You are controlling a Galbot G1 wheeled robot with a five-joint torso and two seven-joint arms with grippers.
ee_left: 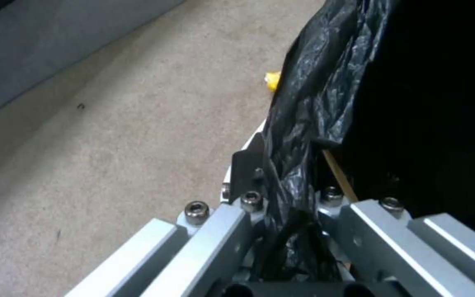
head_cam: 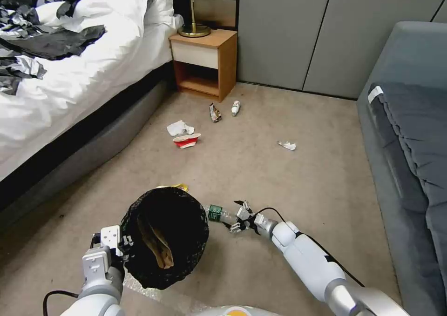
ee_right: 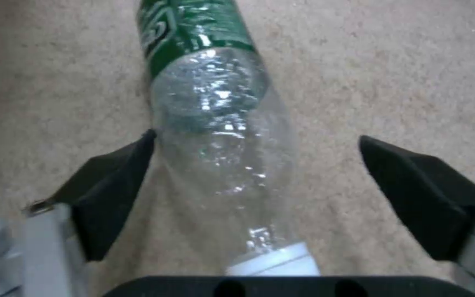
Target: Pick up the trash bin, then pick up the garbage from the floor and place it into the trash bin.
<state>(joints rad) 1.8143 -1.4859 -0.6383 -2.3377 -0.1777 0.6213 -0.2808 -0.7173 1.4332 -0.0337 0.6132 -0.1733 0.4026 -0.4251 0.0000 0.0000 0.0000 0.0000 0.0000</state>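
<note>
Lying between the right hand's [ee_right: 254,165] wide-open fingers: a clear bottle [ee_right: 215,123].

A crinkly, glossy black plastic bag [head_cam: 164,199] is seen lining the trash bin [head_cam: 165,239]. Clear, shiny plastic (green-labelled) forms the bottle [ee_right: 221,123]. Matt beige carpet [head_cam: 288,190] covers the floor; brushed metal frames the left gripper [ee_left: 287,214].

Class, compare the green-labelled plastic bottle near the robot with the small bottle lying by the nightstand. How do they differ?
The green-labelled bottle lies between the open fingers of the right gripper, beside the trash bin; the small bottle lies far from both grippers, near the nightstand. One wears a green label, the other looks mostly white. Both lie on the carpet.
</note>
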